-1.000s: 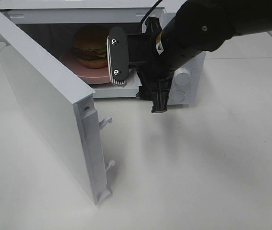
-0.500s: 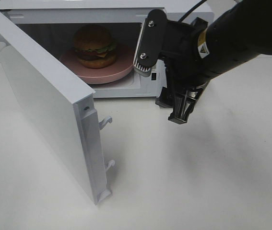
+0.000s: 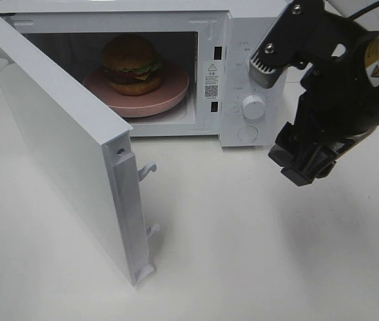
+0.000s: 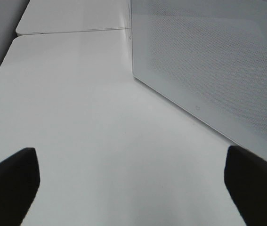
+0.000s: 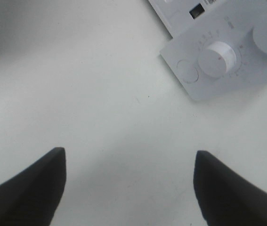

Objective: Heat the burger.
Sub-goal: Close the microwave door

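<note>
The burger [image 3: 132, 63], likely soft and squashable, sits on the pink plate [image 3: 176, 92] inside the open microwave [image 3: 242, 40], best moved by the plate's rim; left tool [image 4: 133, 188] and right tool [image 3: 303, 167] gape wide, empty.

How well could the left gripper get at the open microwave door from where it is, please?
Probably yes, easily: the left gripper, jaws open, faces the door's outer side, and only table shows between them.
</note>
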`<state>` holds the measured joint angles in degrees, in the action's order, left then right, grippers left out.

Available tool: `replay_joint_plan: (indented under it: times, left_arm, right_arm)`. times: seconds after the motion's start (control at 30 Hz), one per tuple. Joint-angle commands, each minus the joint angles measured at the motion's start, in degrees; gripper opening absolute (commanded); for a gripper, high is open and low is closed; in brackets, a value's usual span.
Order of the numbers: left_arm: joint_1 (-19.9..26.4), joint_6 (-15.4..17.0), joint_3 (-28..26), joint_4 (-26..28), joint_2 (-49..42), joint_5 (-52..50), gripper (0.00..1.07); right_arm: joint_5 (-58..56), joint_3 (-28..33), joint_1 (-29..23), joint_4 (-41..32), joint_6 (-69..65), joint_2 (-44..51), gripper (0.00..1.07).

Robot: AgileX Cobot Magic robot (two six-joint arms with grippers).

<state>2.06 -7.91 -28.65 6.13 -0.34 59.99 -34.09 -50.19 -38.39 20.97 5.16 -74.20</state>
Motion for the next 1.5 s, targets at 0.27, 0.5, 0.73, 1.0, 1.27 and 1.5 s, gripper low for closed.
replay_joint_plan:
  times: [0.27, 0.5, 0.73, 1.0, 1.27, 1.5]
  left_arm:
    - [0.06, -0.06, 0.17, 0.34, -0.97, -0.46, 1.00]
    - [0.06, -0.06, 0.17, 0.34, -0.97, -0.46, 1.00]
    - [0.06, -0.06, 0.17, 0.34, -0.97, -0.46, 1.00]
    - [0.06, -0.06, 0.17, 0.34, -0.97, -0.46, 1.00]
    - [0.06, -0.06, 0.17, 0.34, -0.97, -0.46, 1.00]
    - [0.06, -0.06, 0.17, 0.34, -0.97, -0.46, 1.00]
  right_arm:
    - [-14.67, 0.40, 0.11, 0.00, -11.17, 8.25, 0.74]
    - [-23.49, 0.52, 0.11, -1.66, -12.26, 11.52, 0.74]
    - [-27.10, 3.67, 0.11, -2.64, -12.38, 18.22, 0.74]
    - [-27.62, 9.63, 0.11, -4.07, -12.55, 28.53, 0.74]
    - [-27.50, 17.25, 2.35, -4.53, -15.53, 38.79, 0.74]
    - [-25.67, 20.28, 10.43, -5.39, -17.25, 46.70, 0.74]
